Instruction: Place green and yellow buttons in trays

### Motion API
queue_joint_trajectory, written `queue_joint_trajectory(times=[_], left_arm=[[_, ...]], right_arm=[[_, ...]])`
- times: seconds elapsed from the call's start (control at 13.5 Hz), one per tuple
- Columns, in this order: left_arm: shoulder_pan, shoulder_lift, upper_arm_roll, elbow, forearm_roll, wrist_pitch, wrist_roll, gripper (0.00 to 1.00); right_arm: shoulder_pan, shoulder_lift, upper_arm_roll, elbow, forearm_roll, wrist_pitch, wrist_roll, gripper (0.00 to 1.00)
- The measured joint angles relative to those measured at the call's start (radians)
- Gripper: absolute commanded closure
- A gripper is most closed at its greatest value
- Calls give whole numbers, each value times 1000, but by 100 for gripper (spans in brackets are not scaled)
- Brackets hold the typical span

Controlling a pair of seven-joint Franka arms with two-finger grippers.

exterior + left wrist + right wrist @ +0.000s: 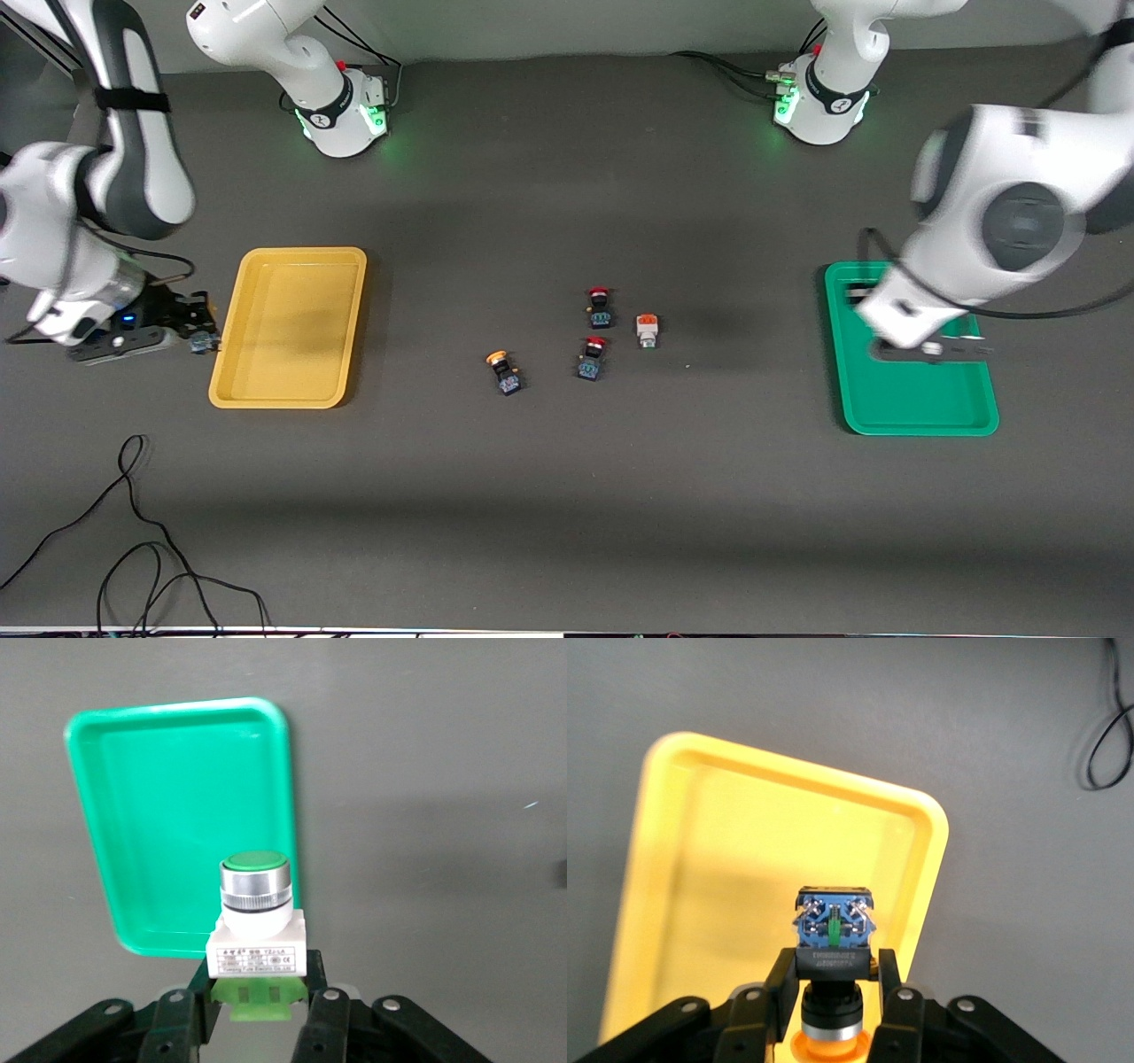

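Observation:
My left gripper [930, 351] [260, 979] is shut on the green button [255, 895], which has a round green cap on a white body. It holds the button over the green tray [921, 416] [168, 806]. My right gripper [200, 340] [834, 970] is shut on a yellow-orange capped button [833, 923] with a black-blue body. It holds that button at the edge of the yellow tray [288, 328] [735, 850] toward the right arm's end of the table. A second yellow-orange button [503, 370] lies on the table between the trays.
Two red-capped black-blue buttons [600, 306] [592, 357] and a white-bodied button with an orange cap [647, 330] lie mid-table. Black cables [142, 549] trail near the front edge at the right arm's end. Both trays hold nothing.

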Motion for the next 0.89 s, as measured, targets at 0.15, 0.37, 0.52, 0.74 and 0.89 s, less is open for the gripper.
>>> queue_joint_trajectory(times=[0.15, 0.37, 0.52, 0.74, 0.89], left_arm=[[107, 1, 1, -7, 1, 8, 170, 100], [248, 11, 3, -78, 2, 137, 359, 100], [303, 20, 3, -162, 8, 246, 401, 100], [332, 31, 2, -322, 17, 448, 406, 100], [349, 44, 2, -433, 30, 626, 406, 100]], right_arm=[[7, 47, 4, -90, 66, 127, -7, 76], [16, 151, 16, -97, 240, 163, -98, 70], [19, 207, 27, -93, 334, 167, -149, 29], [20, 236, 36, -75, 363, 148, -147, 1], [21, 233, 36, -23, 369, 52, -136, 1]])
